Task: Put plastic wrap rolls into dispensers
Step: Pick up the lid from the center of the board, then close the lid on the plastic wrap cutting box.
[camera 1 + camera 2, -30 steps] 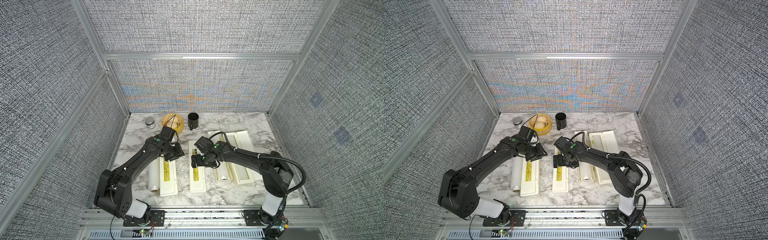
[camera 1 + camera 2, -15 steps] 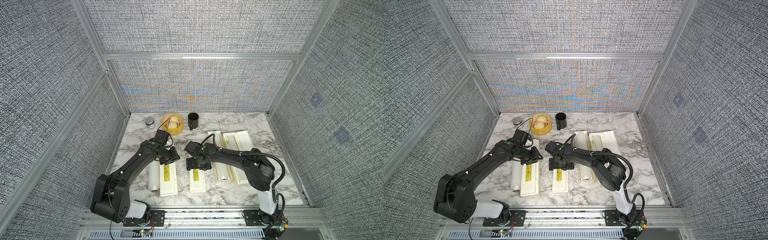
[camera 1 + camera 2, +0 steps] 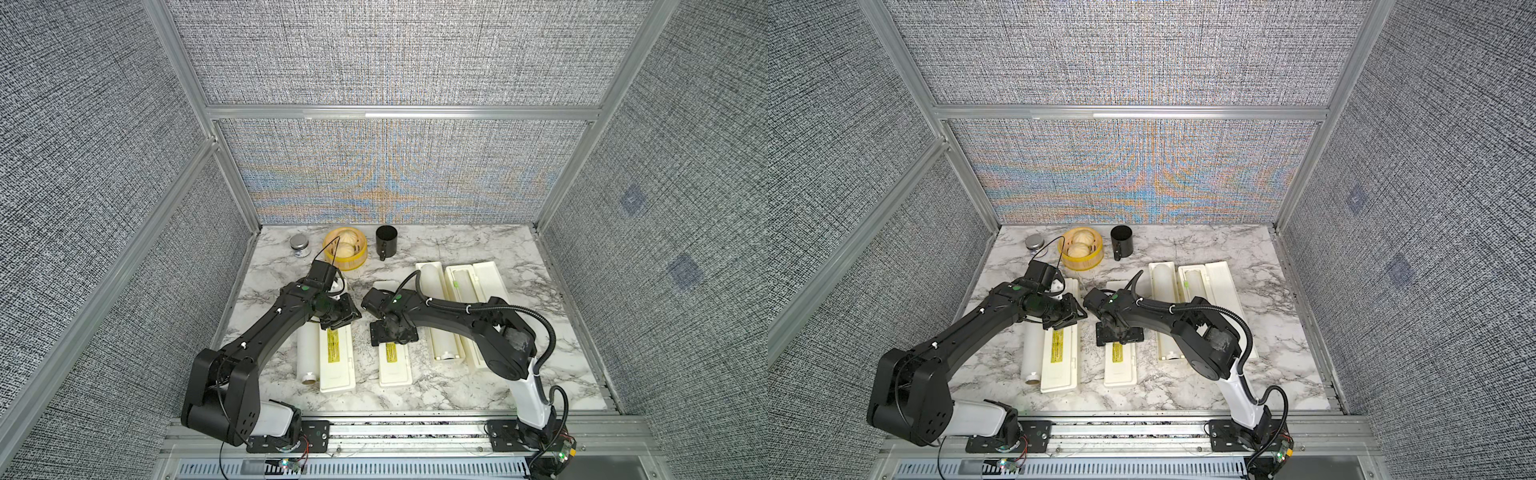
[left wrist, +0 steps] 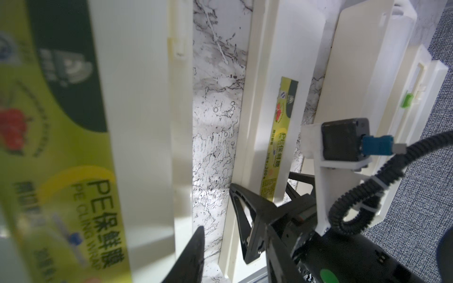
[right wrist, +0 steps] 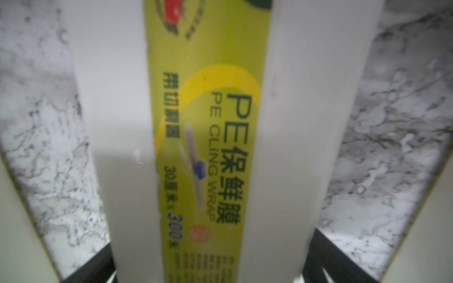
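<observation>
Seen from above, with the back wall at 12 o'clock, the right gripper (image 3: 392,334) hangs over the middle dispenser (image 3: 395,361). That box lies shut near the middle of the marble table (image 3: 457,386). The jaws are spread wide, with one finger (image 5: 98,269) on each long side of the box. I cannot tell if they touch it.

I think the job now is to take hold of this box. Keep the box right in the middle of the jaws. Squeeze slowly on the side walls, so it does not skid or twist.

The left gripper (image 3: 338,318) sits over the 12 o'clock end of the left dispenser (image 3: 336,365). It is part open and holds nothing.

One plastic wrap roll (image 3: 308,353) lies just beside that box, on its 9 o'clock side. A second plastic wrap roll (image 3: 436,324) lies at 3 o'clock, inside an open dispenser (image 3: 486,291).
</observation>
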